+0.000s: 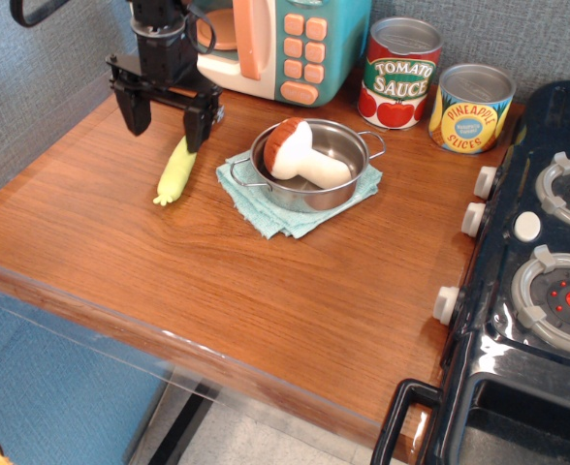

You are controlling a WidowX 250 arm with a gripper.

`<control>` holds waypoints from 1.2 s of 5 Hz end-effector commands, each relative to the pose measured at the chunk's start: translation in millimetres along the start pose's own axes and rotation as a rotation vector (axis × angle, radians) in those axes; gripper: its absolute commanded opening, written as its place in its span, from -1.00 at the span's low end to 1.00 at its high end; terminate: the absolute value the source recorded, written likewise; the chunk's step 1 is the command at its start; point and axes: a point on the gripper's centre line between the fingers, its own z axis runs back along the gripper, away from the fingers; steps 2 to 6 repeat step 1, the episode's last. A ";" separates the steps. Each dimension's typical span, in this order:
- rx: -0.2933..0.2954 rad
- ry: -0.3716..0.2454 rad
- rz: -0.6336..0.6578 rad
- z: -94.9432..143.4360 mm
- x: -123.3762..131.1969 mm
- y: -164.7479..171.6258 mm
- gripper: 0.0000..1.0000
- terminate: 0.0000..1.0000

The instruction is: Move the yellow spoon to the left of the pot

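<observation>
Pale yellow-green plastic forms the thick, carrot-shaped handle of the yellow spoon (177, 171), which lies flat on the brown wooden tabletop (266, 291) just to the left of the small shiny stainless steel pot (335, 174). Its long axis runs on a slant: the frilled tip points toward the front-left, away from the pot, while the other end points toward the back-right, where it passes behind one finger of the black robot gripper (165, 114). The spoon's metal bowl is hidden there, so its shape cannot be told.

The gripper hangs above the back end of the spoon, left of the pot, with its two black fingers (194, 126) spread wide apart and nothing between them. Whether the right-hand finger touches the spoon or only stands in front of it cannot be told.

The pot sits on a folded light teal cloth (256, 208) and holds a plush toy mushroom with a brown cap and white stem (300, 155). Behind the pot stand a teal and cream toy microwave (285, 44), a red-labelled tomato sauce tin (399, 73) and a yellow-labelled pineapple slices tin (470, 108). To the right of the pot is a dark toy stove with white knobs (537, 281)
</observation>
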 end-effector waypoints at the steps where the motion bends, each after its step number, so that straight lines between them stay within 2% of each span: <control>1: 0.025 -0.092 0.001 38.0 2.4 8.6 1.00 1.00; 6: 0.025 -0.092 0.001 38.0 2.4 8.6 1.00 1.00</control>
